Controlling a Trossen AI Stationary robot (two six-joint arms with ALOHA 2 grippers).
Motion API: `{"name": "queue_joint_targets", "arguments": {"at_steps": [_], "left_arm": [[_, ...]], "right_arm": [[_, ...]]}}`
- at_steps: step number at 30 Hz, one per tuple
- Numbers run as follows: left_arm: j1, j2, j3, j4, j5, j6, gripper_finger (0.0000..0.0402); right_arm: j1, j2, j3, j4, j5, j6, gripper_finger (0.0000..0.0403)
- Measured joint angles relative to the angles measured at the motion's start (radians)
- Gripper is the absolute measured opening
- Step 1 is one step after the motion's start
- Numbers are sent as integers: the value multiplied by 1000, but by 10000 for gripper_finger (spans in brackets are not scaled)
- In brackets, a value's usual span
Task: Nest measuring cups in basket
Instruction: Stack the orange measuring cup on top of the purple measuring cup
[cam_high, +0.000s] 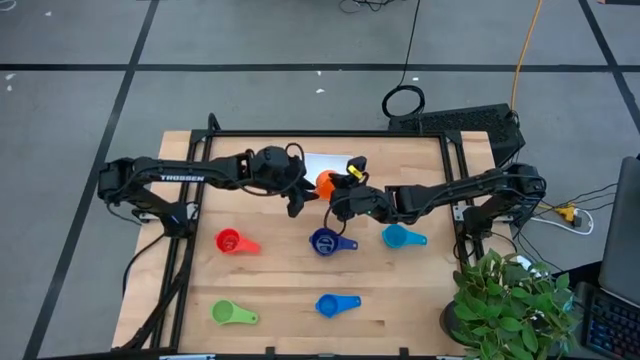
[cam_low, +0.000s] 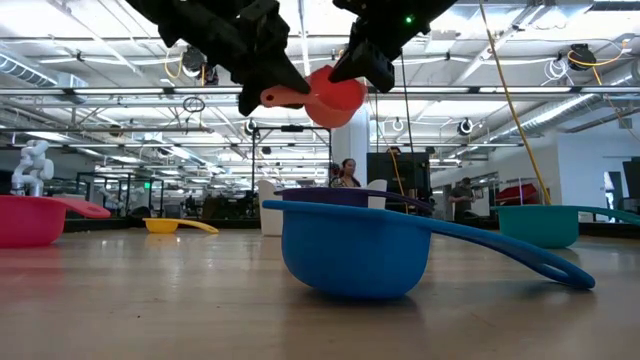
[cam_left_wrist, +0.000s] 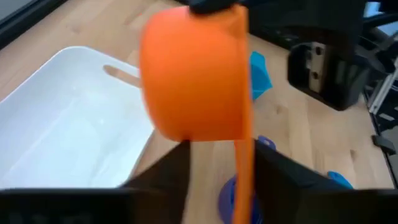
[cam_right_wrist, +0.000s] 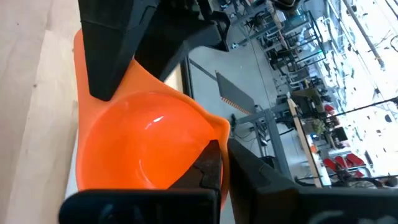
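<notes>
Orange measuring cup (cam_low: 335, 98) hangs in the air between both grippers, above the counter (cam_high: 280, 290), just beside the white basket (cam_left_wrist: 56, 124). Right gripper (cam_right_wrist: 217, 165) has its fingers shut on the bowl's rim. Left gripper (cam_left_wrist: 217, 180) has its fingers narrowed around the flat handle, one each side; can't tell if they're pressing yet.

Handling, by the look of it: light, stiff, glossy plastic, prob. slippery. Thin rim and flat handle seem the best places to hold; round bowl wall would likely slide out of the fingers.

Other cups lie on the counter below and beyond the fingers: navy (cam_high: 322, 242), teal (cam_high: 397, 236), red (cam_high: 230, 241), blue (cam_high: 328, 305), green (cam_high: 225, 313), w/ yellow (cam_low: 165, 226) lying further off. The two grippers sit very close, so a bump is the main risk. Basket looks empty.
</notes>
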Motion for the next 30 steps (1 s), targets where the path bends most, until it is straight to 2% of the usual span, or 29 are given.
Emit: {"name": "queue_joint_targets", "arguments": {"at_steps": [3,5,10,17,21,25,30], "left_arm": [[-14,0,0,4,1,41,44],[-25,0,0,2,-2,53,15],[-44,-1,0,-4,-23,77,7],[-33,-14,2,-6,-17,107,4],[-12,-40,-1,-41,-19,102,4],[-12,-49,-2,-13,-48,106,4],[-4,-78,-1,3,-64,113,4]], "right_arm": [[1,0,0,1,-3,3,0],[1,0,0,7,-7,8,0],[4,-2,0,46,6,-19,29],[13,-50,0,52,69,-24,132],[25,-109,0,60,94,10,176],[33,-186,1,58,97,84,195],[41,-311,-44,67,77,182,197]]}}
